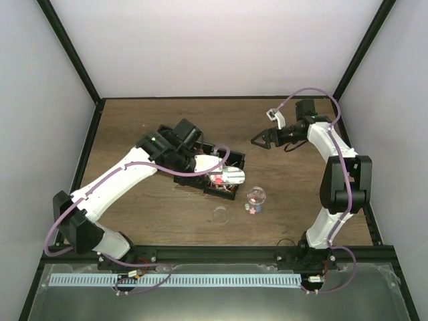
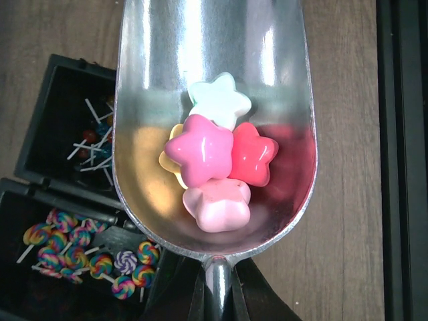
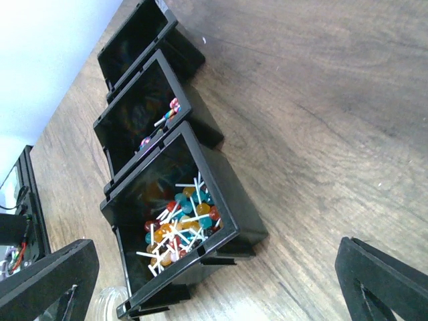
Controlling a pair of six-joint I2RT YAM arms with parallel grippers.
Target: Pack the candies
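Candies (image 2: 214,157) sit heaped in the bowl of the metal scoop (image 2: 200,80), just ahead of my left gripper (image 2: 215,294), whose jaws are clamped tight on the scoop's thin handle. They are glossy, puffy stars: mint-white, hot pink, coral red, pale pink and a yellow one half buried. The scoop is polished, rounded and mirror-bright. Beneath it and to its left I see black plastic bins (image 2: 60,114), square-walled, holding swirl lollipops (image 2: 80,251) and ball lollipops (image 2: 93,137) on white sticks. My right gripper (image 1: 262,139) hangs spread wide with nothing between its fingers, well apart from the scoop. A small clear jar (image 1: 256,198) stands on the wood-grain table (image 1: 134,120) near the scoop's tip.
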